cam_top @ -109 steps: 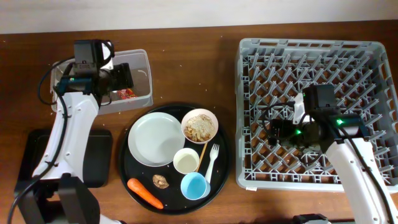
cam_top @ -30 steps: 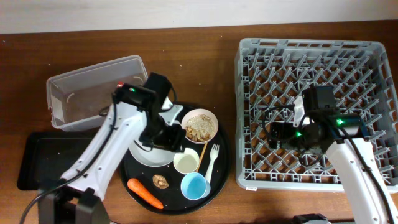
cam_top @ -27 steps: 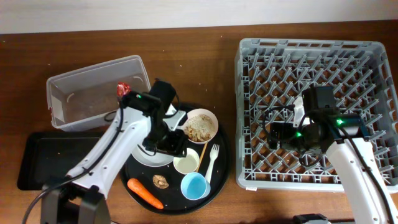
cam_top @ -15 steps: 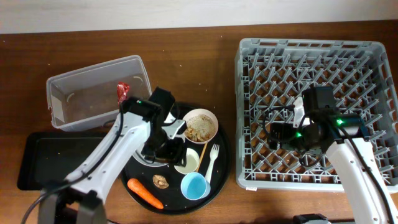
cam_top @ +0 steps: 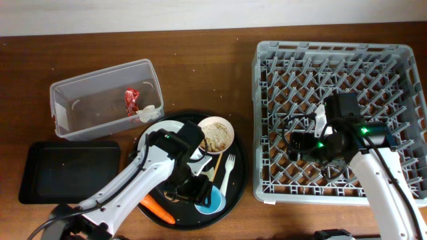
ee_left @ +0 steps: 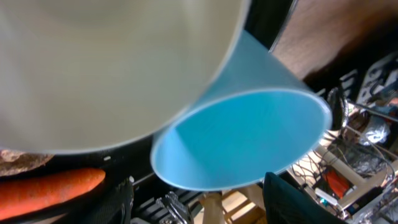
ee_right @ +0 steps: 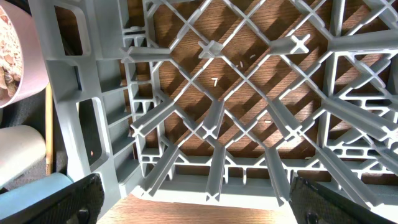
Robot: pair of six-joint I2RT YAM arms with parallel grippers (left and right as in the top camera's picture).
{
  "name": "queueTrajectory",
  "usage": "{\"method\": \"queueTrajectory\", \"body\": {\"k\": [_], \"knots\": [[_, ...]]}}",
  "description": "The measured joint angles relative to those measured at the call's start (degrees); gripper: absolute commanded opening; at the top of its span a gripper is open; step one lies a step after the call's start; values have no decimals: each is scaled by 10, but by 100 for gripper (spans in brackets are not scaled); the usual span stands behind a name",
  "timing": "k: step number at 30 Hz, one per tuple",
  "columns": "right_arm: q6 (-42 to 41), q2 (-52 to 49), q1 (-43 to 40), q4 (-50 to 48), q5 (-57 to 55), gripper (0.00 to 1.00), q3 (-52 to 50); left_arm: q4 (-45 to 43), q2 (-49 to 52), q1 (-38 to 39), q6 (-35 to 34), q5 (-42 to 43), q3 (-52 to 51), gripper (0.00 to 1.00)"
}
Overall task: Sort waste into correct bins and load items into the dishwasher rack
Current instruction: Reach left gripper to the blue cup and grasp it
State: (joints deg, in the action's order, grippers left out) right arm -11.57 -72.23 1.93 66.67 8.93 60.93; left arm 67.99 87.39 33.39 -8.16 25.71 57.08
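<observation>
- The grey dishwasher rack (cam_top: pixel 340 120) fills the right side of the wooden counter (cam_top: pixel 200 60), with nothing loaded on its pegs.
- The round black tray (cam_top: pixel 237 180) sits just left of the rack, and the left arm reaches across it.
- The clear plastic tub (cam_top: pixel 100 70) stands behind the tray on the left. The red snack wrapper (cam_top: pixel 131 100) and the small crumpled white paper (cam_top: pixel 148 112) lie inside, towards its right end.
- The shallow black rectangular tray (cam_top: pixel 67 170) lies at the front left, beside the round tray.
- The white plate (cam_top: pixel 153 133) is on the round tray, mostly hidden under the left arm.
- The pale pink-beige bowl (cam_top: pixel 231 133) is at the back of that tray and holds the beige food scraps (cam_top: pixel 215 137).
- The left gripper (ee_left: pixel 198 185) hangs low over the front of the tray, its jaws wide and holding nothing. The light-blue cup (ee_left: pixel 249 137) lies right ahead of them, with the white cup (ee_left: pixel 93 62) close behind it.
- The right gripper (ee_right: pixel 194 183) hovers over the left part of the rack, jaws wide and empty.
- The orange carrot (cam_top: pixel 159 210) lies at the tray's front edge, with the small brown lump (ee_left: pixel 15 163) just beside it.
- The white plastic fork (cam_top: pixel 229 170) and the thin wooden stick (cam_top: pixel 217 163) lie side by side in front of the bowl.
</observation>
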Motion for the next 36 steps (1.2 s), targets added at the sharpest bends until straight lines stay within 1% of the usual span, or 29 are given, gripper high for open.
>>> {"method": "queueTrajectory", "body": {"k": [3, 4, 5, 7, 12, 14, 16, 19, 21, 23, 24, 27, 33, 36], "knots": [[0, 0, 0, 0, 0, 98, 0, -16, 0, 0, -7, -9, -10, 62], [0, 0, 0, 0, 0, 99, 0, -20, 0, 0, -9, -11, -11, 60], [0, 0, 0, 0, 0, 98, 0, -22, 0, 0, -10, -12, -12, 55], [0, 0, 0, 1, 0, 98, 0, -37, 0, 0, -15, -18, -19, 51], [0, 0, 0, 2, 0, 98, 0, -65, 0, 3, -22, -23, -21, 49], [0, 0, 0, 2, 0, 98, 0, -79, 0, 12, -22, -26, -21, 42], [0, 0, 0, 2, 0, 98, 0, -88, 0, 24, -23, -27, -21, 40], [0, 0, 0, 2, 0, 98, 0, -89, 0, 38, -33, -37, -21, 36], [0, 0, 0, 2, 0, 98, 0, -89, 0, 45, -39, -44, -21, 29], [0, 0, 0, 2, 0, 98, 0, -89, 0, 48, -46, -50, -21, 18], [0, 0, 0, 2, 0, 99, 0, -89, 0, 48, -47, -52, -21, 15], [0, 0, 0, 2, 0, 98, 0, -86, 0, 48, -52, -56, -21, 12], [0, 0, 0, 2, 0, 98, 0, -83, 0, 48, -52, -58, -21, 1], [0, 0, 0, 2, 0, 98, 0, -74, 0, 48, -52, -59, -21, 1]]}}
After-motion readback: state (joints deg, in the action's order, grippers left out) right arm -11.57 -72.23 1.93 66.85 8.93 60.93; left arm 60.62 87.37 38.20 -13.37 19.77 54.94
